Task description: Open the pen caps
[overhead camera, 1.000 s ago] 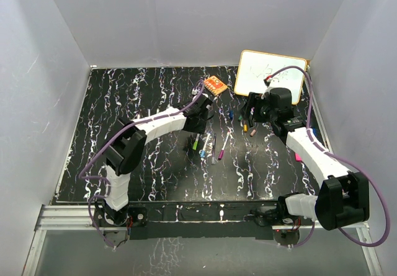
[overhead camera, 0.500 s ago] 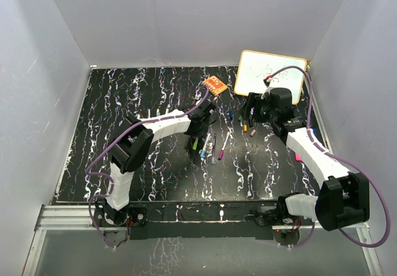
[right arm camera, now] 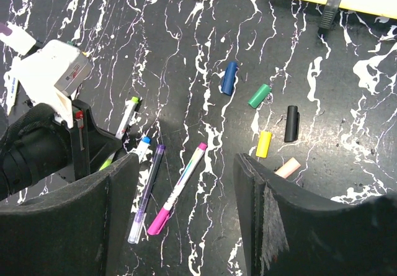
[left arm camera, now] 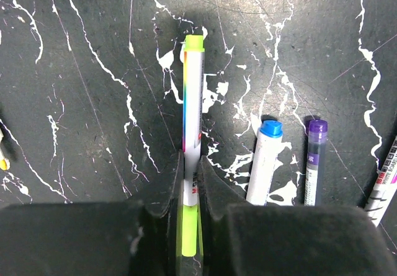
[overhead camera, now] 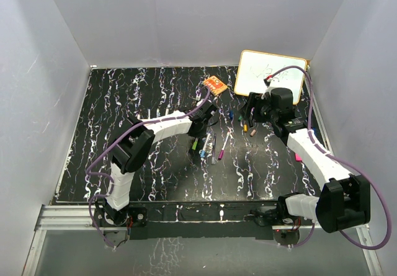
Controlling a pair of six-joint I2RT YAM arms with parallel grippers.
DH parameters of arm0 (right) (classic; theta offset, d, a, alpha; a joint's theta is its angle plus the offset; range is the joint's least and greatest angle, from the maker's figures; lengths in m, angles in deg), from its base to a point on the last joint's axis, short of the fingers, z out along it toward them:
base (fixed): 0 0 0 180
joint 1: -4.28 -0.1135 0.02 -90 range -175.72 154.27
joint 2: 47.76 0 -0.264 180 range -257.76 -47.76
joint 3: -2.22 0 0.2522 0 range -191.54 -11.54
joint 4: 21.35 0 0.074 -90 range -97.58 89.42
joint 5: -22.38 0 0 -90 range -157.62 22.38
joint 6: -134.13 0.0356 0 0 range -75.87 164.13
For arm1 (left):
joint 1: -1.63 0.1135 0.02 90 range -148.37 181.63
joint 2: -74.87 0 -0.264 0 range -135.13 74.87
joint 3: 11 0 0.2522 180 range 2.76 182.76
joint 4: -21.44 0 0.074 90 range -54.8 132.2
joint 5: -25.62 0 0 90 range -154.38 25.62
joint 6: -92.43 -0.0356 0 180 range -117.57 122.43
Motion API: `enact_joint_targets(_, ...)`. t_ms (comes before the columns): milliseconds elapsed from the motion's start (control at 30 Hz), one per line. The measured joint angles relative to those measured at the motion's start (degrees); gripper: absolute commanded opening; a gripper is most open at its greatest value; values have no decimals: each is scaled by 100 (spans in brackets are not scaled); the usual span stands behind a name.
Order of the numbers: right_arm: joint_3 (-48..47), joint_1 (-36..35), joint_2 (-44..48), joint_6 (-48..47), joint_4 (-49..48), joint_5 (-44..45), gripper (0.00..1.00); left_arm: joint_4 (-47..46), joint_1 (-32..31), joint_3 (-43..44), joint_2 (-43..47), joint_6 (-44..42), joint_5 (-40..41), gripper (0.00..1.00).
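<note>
Pinching tight, my left gripper (left arm camera: 191, 173) is clamping the lime-green pen (left arm camera: 193, 102) across its white barrel, and both fingers (left arm camera: 214, 192) are pressing on it with no gap showing. Small red print is running along the barrel right at the pinch, too fine for me to read. The pen's lime cap (left arm camera: 189, 235) is sitting on the barrel just behind my fingertips, toward the wrist. The pen is lying flat on the table (overhead camera: 124, 115).

Just right of the lime-green pen, a blue-tipped pen (left arm camera: 263, 164) and a purple pen (left arm camera: 315, 161) are lying almost parallel to it, close together but not touching. Farther right a pink-capped pen (right arm camera: 180, 189) is lying at a slant; black lettering is showing on its barrel, unreadable.

My right gripper (right arm camera: 186, 164) is hanging well to the right of the lime-green pen, its fingers spread wide and gripping nothing. Right of the lime-green pen and farther back, five loose caps are lying apart: blue (right arm camera: 229, 77), green (right arm camera: 260, 95), black (right arm camera: 291, 123), yellow (right arm camera: 263, 144) and pale orange (right arm camera: 287, 167).

Behind the lime-green pen an orange notebook (overhead camera: 214, 85) is resting. Back and to the right, a whiteboard (overhead camera: 273, 71) is showing faint scribbles I can't make out. The table is black with white marbling, and plain white walls (overhead camera: 155, 22) are closing it in.
</note>
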Motion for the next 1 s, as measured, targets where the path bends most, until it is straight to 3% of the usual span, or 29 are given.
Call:
enact_joint_targets(300,243,0,-15,2,-146,-472,60,42,-24,-26,79,-35,264,0)
enact_joint_targets(433,520,-7,-72,55,-439,-994,60,-245,-17,-258,612,-28,297,0)
enact_joint_targets(700,824,-483,-334,229,-973,-1620,60,-2304,-9,-1220,2376,555,-291,0)
enact_joint_targets(1000,1021,-944,-422,564,-1703,-1812,61,-3976,-9,-2203,2459,1545,-1290,0)
